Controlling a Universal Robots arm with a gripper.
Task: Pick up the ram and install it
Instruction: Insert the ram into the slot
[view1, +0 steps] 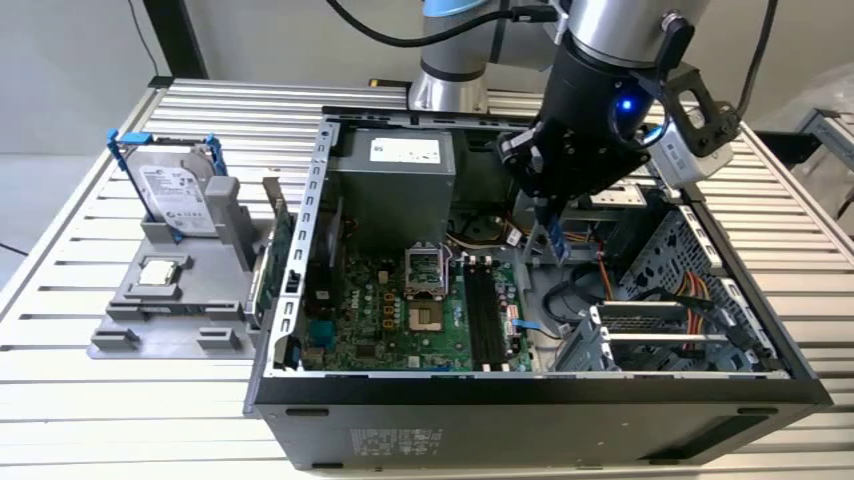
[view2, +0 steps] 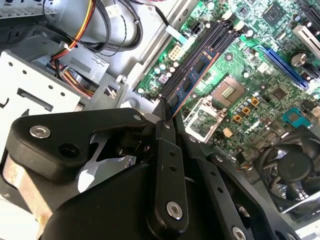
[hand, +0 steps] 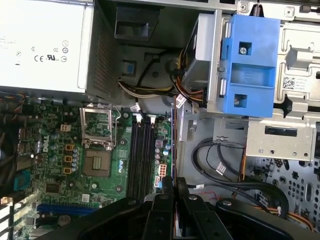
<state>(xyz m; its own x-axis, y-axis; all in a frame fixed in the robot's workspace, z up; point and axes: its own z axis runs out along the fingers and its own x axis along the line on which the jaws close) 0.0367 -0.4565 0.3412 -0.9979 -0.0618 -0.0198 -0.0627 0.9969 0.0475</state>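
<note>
My gripper (view1: 543, 222) hangs inside the open computer case (view1: 320, 200), shut on the ram (view1: 546, 250). The ram is a thin bluish stick that points down from the fingers. In the second wrist view the ram (view2: 192, 80), with its black chips, reaches out from the fingertips (view2: 163, 131) over the black memory slots (view2: 212, 42). In the first wrist view the ram (hand: 173, 145) shows edge-on, held by the gripper (hand: 173, 186) beside the slots (hand: 141, 155) and above the motherboard's edge. It hangs above the board, apart from the slots (view1: 481, 320), which lie toward the exterior view's left.
A CPU socket (view1: 424, 270) lies beside the slots. The power supply (view1: 394, 170) stands at the back, with a blue drive bracket (hand: 250, 65) and cable bundles (hand: 220, 160) close to the gripper. Outside the case, a grey stand (view1: 174, 300) carries a hard drive (view1: 178, 195) and a CPU chip (view1: 160, 270).
</note>
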